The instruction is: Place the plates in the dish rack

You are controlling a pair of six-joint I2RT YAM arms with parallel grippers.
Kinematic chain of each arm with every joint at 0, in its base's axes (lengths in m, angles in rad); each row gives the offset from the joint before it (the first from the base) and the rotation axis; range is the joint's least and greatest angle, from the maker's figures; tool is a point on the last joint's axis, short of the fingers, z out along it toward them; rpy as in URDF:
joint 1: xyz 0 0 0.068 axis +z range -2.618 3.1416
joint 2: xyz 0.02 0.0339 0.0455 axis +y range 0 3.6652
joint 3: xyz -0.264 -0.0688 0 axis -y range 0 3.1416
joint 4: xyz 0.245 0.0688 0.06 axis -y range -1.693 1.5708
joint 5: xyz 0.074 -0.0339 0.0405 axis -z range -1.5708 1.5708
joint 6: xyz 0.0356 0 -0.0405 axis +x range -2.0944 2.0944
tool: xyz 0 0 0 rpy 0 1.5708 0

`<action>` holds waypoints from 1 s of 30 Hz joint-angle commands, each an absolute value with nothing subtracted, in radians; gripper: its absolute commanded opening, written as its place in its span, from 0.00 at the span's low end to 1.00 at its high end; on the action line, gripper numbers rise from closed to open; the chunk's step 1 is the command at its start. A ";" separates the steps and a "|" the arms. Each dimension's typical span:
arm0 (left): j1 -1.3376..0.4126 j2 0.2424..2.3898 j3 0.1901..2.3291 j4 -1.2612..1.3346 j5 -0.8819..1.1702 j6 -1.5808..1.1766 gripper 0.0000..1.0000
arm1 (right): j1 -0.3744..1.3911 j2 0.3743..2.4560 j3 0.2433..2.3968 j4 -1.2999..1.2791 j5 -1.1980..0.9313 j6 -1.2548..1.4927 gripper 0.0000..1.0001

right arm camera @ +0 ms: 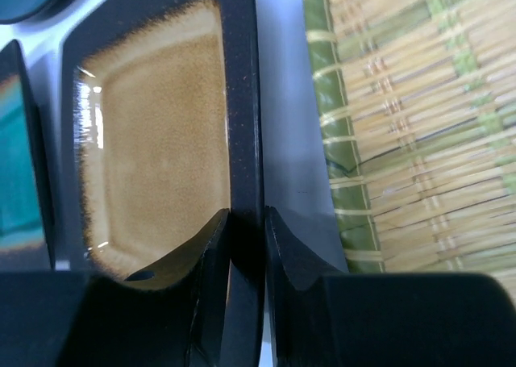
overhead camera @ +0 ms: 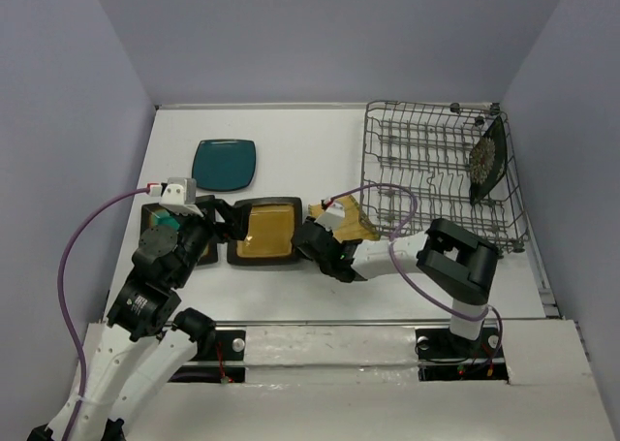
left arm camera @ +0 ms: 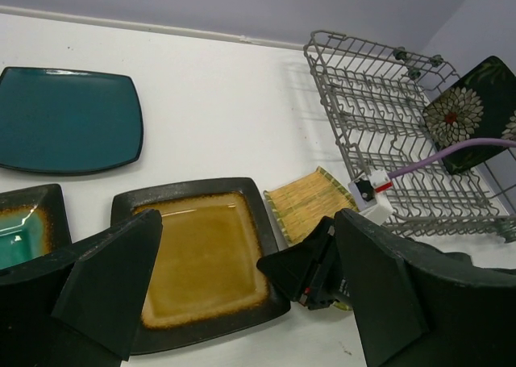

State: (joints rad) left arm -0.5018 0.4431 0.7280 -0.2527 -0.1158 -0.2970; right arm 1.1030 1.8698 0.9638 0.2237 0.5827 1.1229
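Right pincer (right arm camera: 248, 215) clamped on the dark rim of the mustard plate (right arm camera: 153, 141); yellow woven mat (right arm camera: 411, 125) just to its right. Left pincer (left arm camera: 248, 222) spread wide.

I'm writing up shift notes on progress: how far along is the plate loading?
Done: the black square plate with white flower stands in the grey wire dish rack. In hand: the right gripper pinches the dark rim of the mustard square plate, not yet lifted. Remaining: that one, plus the plain teal plate and dark-rimmed teal plate.
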 commanded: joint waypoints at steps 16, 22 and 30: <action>-0.494 0.428 0.730 -0.225 -0.100 -0.287 0.99 | 1.127 1.580 0.841 0.526 0.534 0.865 0.07; -0.495 0.414 0.732 -0.227 -0.107 -0.287 0.99 | 1.127 1.485 0.867 0.541 0.551 0.767 0.07; -0.494 0.390 0.730 -0.225 -0.101 -0.287 0.99 | 1.017 1.370 0.965 0.494 0.546 0.653 0.07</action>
State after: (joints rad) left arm -0.5018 0.4057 0.7280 -0.2527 -0.1123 -0.2970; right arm 1.0851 1.4734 0.8558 0.3374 0.5140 0.6949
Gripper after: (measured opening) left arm 0.990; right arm 0.103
